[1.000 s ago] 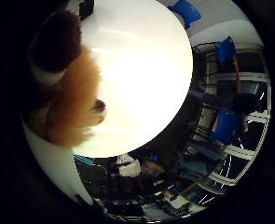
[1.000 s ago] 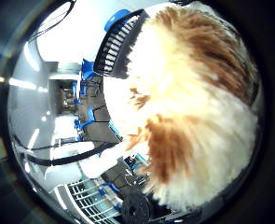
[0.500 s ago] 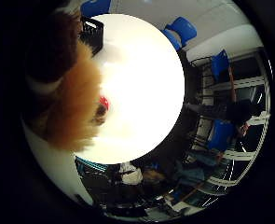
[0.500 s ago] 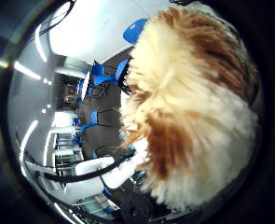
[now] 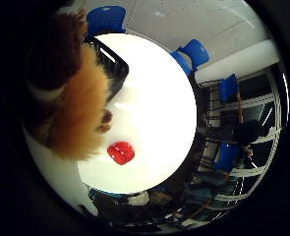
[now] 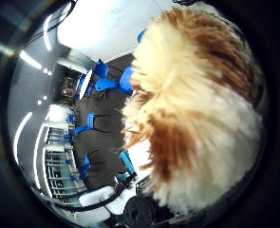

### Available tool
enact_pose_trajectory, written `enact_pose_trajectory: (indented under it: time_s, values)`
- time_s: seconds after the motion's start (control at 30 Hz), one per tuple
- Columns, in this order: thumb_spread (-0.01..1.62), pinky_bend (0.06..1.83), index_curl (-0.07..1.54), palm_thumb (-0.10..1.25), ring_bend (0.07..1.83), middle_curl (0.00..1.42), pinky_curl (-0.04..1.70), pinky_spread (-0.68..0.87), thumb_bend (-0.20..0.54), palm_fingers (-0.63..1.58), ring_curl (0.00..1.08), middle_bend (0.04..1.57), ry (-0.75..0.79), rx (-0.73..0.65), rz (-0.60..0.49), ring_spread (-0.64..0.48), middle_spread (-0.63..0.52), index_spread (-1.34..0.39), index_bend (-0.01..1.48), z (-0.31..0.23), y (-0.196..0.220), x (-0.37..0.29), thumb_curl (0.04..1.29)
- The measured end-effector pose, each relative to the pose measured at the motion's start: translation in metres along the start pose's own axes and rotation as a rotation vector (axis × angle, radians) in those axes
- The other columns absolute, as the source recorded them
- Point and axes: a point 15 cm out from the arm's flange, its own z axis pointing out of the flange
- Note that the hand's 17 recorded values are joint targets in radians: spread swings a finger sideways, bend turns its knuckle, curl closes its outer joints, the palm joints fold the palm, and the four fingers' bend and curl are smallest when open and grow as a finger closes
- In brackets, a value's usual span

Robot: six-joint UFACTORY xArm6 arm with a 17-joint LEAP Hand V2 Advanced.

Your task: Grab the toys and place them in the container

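Observation:
A fluffy plush toy (image 6: 191,118), cream with orange-brown patches, fills much of the thumb side view, so it is very close to the palm. It hangs high above a round white table (image 5: 159,108). A small red toy (image 5: 121,152) lies on that table. Near the table's rim stands a black container (image 5: 112,69), partly hidden behind the plush. The hand itself does not show clearly in either view.
Blue chairs (image 5: 196,51) stand around the table on a dark floor. More blue chairs (image 6: 99,80) and tables show further off in the room, with windows and railings along one side.
Both views have shifted with the hand while the plush stayed in place against the palm. The black container and the red toy have come into the little finger side view.

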Motion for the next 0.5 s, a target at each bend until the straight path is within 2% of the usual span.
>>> enact_pose_trajectory:
  time_s: [0.2,0.3,0.4,0.47,0.5]
  values:
    - [1.09,1.07,0.98,0.95,1.29,1.01,1.39,-0.19,-0.02,1.07,0.93,1.25,-0.005,0.029,-0.001,-0.27,-0.2,-0.25,1.04,0.04,-0.038,-0.023,0.61]
    - [1.1,1.04,0.96,0.9,1.26,0.98,1.3,-0.21,-0.028,1.08,0.89,1.19,-0.013,0.022,-0.004,-0.26,-0.2,-0.25,0.97,0.058,-0.045,-0.03,0.59]
    - [1.04,0.97,0.9,0.81,1.2,0.9,1.1,-0.31,-0.038,1.06,0.79,1.07,-0.032,-0.015,-0.006,-0.26,-0.21,-0.28,0.73,0.076,-0.041,-0.033,0.58]
    - [1.02,0.94,0.86,0.77,1.17,0.84,0.96,-0.45,-0.029,0.94,0.72,0.95,-0.044,-0.039,-0.008,-0.27,-0.25,-0.31,0.51,0.083,-0.036,-0.034,0.57]
    - [1.04,0.92,0.83,0.77,1.15,0.81,0.92,-0.5,-0.022,0.81,0.69,0.89,-0.052,-0.053,-0.011,-0.29,-0.26,-0.33,0.38,0.084,-0.033,-0.036,0.56]
